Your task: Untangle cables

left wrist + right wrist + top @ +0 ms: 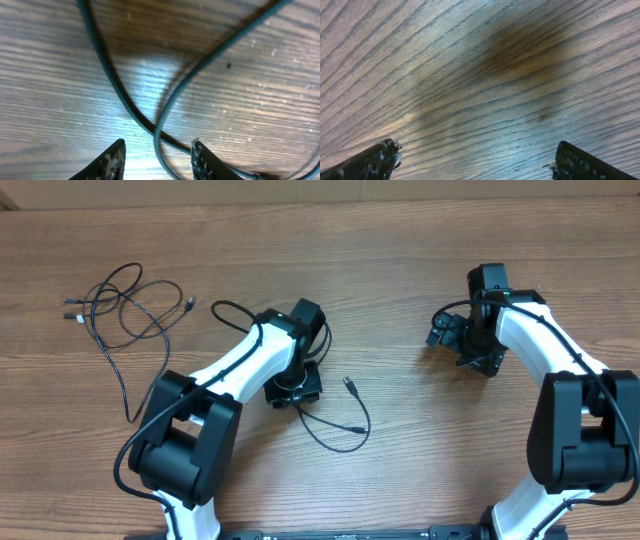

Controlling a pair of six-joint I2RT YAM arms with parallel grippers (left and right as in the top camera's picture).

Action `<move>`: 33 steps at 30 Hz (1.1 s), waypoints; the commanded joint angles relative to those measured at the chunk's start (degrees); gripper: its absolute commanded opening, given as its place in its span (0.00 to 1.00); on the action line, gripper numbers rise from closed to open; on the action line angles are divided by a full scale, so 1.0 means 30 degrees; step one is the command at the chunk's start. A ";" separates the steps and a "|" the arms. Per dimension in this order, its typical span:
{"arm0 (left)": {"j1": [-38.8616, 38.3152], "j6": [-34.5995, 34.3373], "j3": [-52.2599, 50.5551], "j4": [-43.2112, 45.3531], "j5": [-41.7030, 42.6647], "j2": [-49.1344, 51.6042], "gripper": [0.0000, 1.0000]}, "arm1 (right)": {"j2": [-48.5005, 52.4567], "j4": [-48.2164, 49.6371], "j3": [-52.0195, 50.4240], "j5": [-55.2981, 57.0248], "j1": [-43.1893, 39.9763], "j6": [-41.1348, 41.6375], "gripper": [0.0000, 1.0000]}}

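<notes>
Cables (120, 305) lie tangled at the far left of the counter (400, 240). Their loops cross so often that the number of cords cannot be counted (three small plugs show at the edges of the bunch). One loose cable (335, 448) curves apart from them, near the middle, running out rightward from under the left fingers (295, 388). Where it starts is hidden by the arm.

In the left wrist view, two strands of this cable (125, 100) cross on the wood. They pass between the two dark fingertips (112, 162), which stand apart and pinch nothing, though one strand runs close beside the right-hand tip. Only the tips show, cut off by the lower edge.

The right fingers (470, 350) sit well to the right, with no cable close by. From above, their tips are hard to pick out against the black housing. The right wrist view shows them spread wide over bare wood.

The counter is brown wood grain with a soft glare. A paler strip along its far edge is too thin to identify. There are two arms, both white with black joints.
</notes>
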 commanded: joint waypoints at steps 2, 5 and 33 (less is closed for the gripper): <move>-0.1129 -0.2674 -0.0495 -0.0029 -0.0437 0.0277 0.43 | -0.0015 0.0051 0.0306 0.0182 -0.0044 -0.0087 1.00; -0.1778 -0.5217 -0.1362 0.0699 -0.1253 0.0277 0.48 | -0.0015 0.0051 0.0306 0.0189 -0.0044 -0.0087 1.00; -0.1523 0.2382 -0.3089 0.8969 0.1122 0.0277 0.04 | -0.0015 0.0051 0.0306 0.0182 -0.0044 -0.0087 1.00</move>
